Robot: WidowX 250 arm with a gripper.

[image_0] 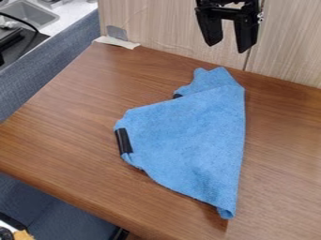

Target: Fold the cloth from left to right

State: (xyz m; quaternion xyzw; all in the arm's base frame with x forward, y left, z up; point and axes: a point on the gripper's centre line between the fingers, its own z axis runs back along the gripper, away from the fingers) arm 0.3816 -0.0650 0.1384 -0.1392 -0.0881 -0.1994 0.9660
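One gripper (231, 47) up top, fingers well apart, nothing between them, not touching the cloth (194, 136). Cloth lies mid-table, partly folded over itself, black strip (123, 141) at its left edge. Table (69, 126) is wood.

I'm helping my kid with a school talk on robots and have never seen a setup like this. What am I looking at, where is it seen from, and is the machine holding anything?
This is a single picture from a fixed camera looking down at a slant. The black machinery at the top is the end of a robot arm. Its gripper, which works like a thumb and finger, hangs in front of a wood-grain panel. Its two fingers are apart with nothing between them, so it holds nothing.

On the brown table lies a blue cloth, unevenly spread, with a black strip at its left edge. The robot's job is to fold that cloth.
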